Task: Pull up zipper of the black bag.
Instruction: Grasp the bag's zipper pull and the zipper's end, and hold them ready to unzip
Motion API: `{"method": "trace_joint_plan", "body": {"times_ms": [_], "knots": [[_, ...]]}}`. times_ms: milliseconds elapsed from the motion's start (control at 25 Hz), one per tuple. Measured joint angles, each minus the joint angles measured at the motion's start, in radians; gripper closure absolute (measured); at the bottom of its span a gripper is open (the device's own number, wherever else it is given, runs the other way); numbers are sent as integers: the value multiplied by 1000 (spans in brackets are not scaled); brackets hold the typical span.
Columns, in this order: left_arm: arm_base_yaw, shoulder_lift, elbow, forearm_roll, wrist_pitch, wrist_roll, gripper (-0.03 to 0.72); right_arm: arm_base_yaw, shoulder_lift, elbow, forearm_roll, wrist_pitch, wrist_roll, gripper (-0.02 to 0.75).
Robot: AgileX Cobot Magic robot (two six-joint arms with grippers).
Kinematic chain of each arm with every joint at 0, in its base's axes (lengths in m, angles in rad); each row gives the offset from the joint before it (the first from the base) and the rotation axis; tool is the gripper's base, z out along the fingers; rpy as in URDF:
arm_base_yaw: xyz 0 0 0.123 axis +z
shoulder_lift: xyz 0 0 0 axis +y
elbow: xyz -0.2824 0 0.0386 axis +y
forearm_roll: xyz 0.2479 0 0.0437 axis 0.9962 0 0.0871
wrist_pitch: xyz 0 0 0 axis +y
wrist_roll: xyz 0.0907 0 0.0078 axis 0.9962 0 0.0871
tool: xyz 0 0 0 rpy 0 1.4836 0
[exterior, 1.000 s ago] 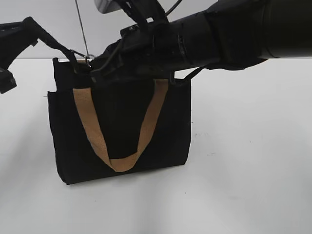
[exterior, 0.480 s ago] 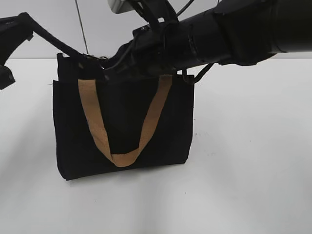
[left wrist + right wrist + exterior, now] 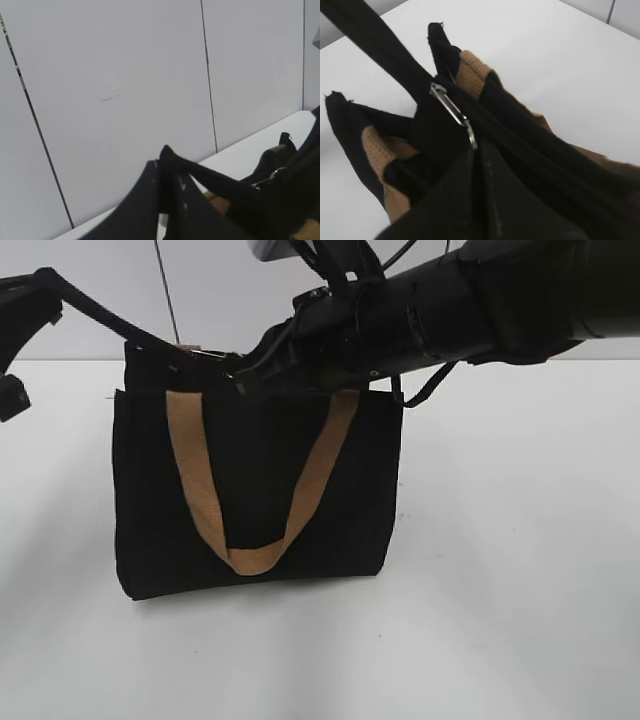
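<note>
right wrist view: right tool (image 3: 476, 150) pinches the zipper (image 3: 451, 109) atop the black bag (image 3: 535, 165).

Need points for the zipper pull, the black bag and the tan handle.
zipper pull (image 3: 451, 109): right wrist view, middle of the silver tab.
black bag (image 3: 345, 510): exterior view, front panel right of the handle.
tan handle (image 3: 190, 480): exterior view, left strap of the front loop.

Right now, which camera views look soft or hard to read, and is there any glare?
Exterior view: even light, no glare, black bag loses detail. Left wrist view: near black parts blurred, wall sharper. Right wrist view: zipper pull fairly sharp, foreground end effector blurred dark.
</note>
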State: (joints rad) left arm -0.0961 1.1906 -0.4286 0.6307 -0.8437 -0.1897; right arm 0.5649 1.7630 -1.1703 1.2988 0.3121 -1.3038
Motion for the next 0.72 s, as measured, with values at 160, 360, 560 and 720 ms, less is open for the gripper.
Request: {"method": "trace_joint_plan", "body": {"times_ms": [160,360,560,720], "knots": [[1,0,0,-23,19,1,680,-13,0,3,-11,-4,7,738],[20,0,0,-25,41,1,680,-16,0,3,-15,-6,8,738],[42,0,0,-23,50,1,680,-59,0,6,-20,2,36,738],[43,0,0,-15,53,3,680,-85,-6,6,-20,41,53,738]]}}
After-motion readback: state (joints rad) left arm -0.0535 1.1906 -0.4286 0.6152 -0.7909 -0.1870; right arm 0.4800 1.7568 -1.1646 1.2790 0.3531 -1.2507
